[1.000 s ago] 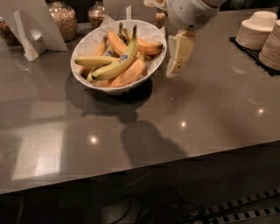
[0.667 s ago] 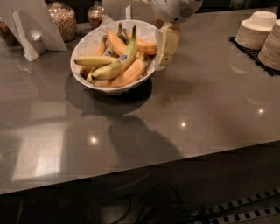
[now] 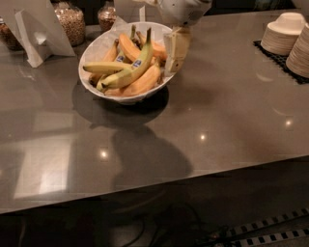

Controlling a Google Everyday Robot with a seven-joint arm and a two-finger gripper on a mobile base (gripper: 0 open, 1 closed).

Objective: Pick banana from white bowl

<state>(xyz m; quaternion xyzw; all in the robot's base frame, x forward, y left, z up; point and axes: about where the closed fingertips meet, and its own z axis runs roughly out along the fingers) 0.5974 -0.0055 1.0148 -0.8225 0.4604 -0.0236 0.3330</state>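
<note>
the gripper [image 3: 176, 52] hangs at the right rim of the white bowl [image 3: 99, 42]; it is wide open. the banana [image 3: 131, 70] lies in the bowl on top of other bananas [image 3: 145, 82], not held.

- A dark grey table [image 3: 227, 116], shiny, with small spots of light on it.
- Fat orange bananas [image 3: 142, 82] in the white bowl [image 3: 96, 43]. One at the back lies just beside the gripper [image 3: 172, 65], which hangs over the bowl's right rim.
- A short yellow banana [image 3: 106, 67] on the left side of the pile, with no sticker that shows.
- A white folded card stand [image 3: 41, 26] at the back left.
- Three glass jars of brown bits, one [image 3: 70, 21] at the far left edge, one by the card, one [image 3: 107, 14] behind the bowl.
- Two stacks of white paper plates [image 3: 285, 34] at the far right, on a black mat [image 3: 270, 52].
- A dark floor below the table, with a black and white striped strip [image 3: 270, 226].
</note>
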